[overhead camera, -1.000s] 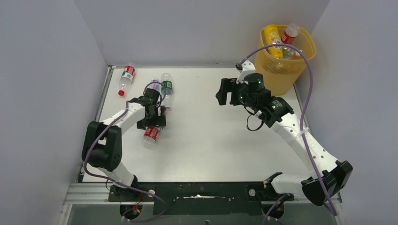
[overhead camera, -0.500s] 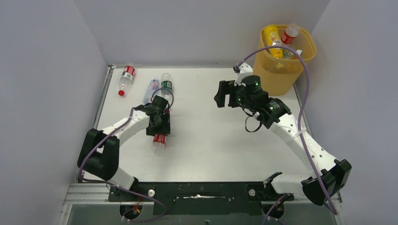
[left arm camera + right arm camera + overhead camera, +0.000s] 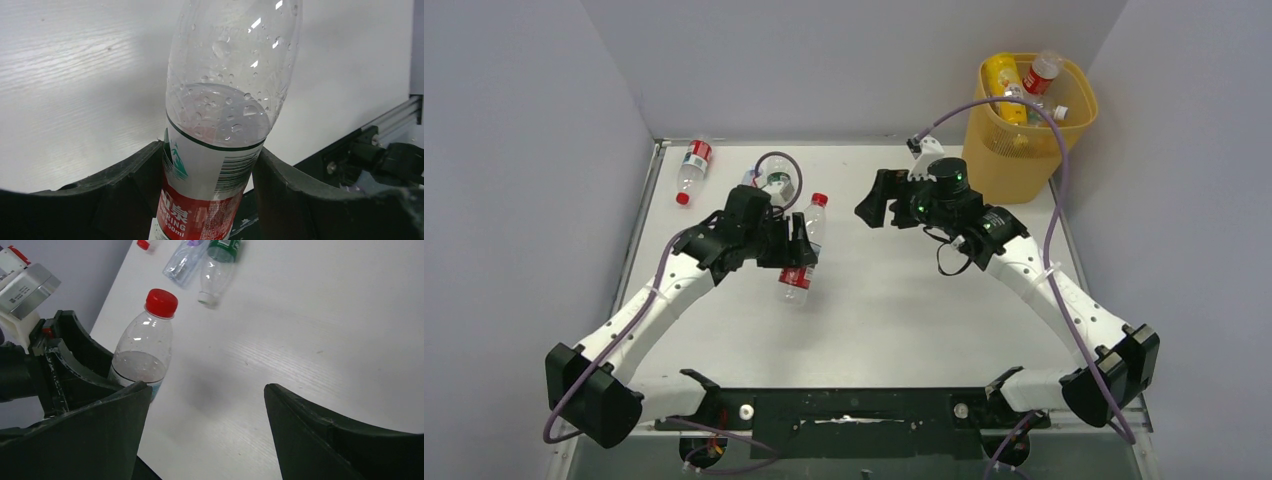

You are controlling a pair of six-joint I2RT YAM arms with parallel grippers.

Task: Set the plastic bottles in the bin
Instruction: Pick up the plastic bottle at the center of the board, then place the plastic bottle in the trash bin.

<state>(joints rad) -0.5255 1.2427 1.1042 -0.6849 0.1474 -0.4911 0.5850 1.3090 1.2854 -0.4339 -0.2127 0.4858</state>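
My left gripper (image 3: 793,247) is shut on a clear plastic bottle (image 3: 803,250) with a red label and red cap, held off the table left of centre. The left wrist view shows the bottle (image 3: 222,110) clamped at its label between both fingers (image 3: 207,197). My right gripper (image 3: 873,203) stands open and empty to the right of it. In its wrist view the held bottle (image 3: 145,347) rises beside the left finger of the right gripper (image 3: 207,387). The yellow-orange bin (image 3: 1016,165) stands at the back right with several bottles inside.
A red-labelled bottle (image 3: 692,166) lies at the back left corner. A green-labelled bottle (image 3: 778,184) and a clear bluish one (image 3: 750,178) lie behind my left wrist, and the right wrist view shows the pair (image 3: 217,262) (image 3: 182,262) too. Grey walls close in the table.
My left gripper closed on the red-labelled bottle, lifted it from the table and carried it right, tipping it upright. My right gripper drifted left toward it, still open.
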